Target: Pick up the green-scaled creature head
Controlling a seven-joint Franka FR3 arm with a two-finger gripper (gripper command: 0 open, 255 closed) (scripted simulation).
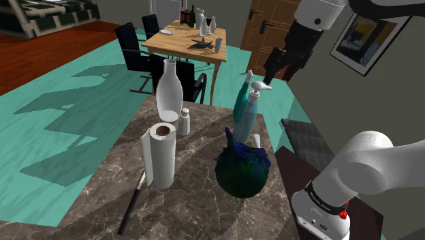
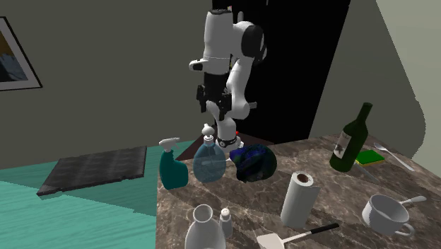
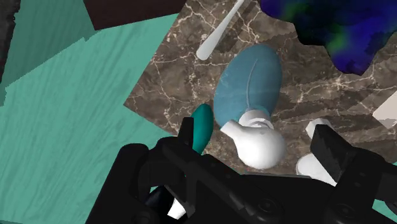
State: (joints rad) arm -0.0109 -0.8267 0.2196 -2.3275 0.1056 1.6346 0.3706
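The creature head (image 1: 242, 170) is a dark blue, rounded lump with green patches and a spiky crest. It rests on the marble table (image 1: 197, 211) near the edge by the stand. It also appears in the second exterior view (image 2: 254, 163) and in the wrist view (image 3: 337, 28). My gripper (image 1: 280, 71) hangs open high above the table edge (image 2: 214, 112). In the wrist view the gripper (image 3: 254, 140) looks down on the white pump top of a blue bottle (image 3: 248, 79), with the head off to one side. Nothing is held.
A teal spray bottle (image 1: 242, 99) and the blue pump bottle (image 1: 250, 116) stand just beyond the head. A paper towel roll (image 1: 160, 157), white vase (image 1: 169, 88), small shaker (image 1: 184, 121) and spatula (image 1: 133, 204) share the table. A wine bottle (image 2: 351, 138) and cup (image 2: 385, 212) stand farther off.
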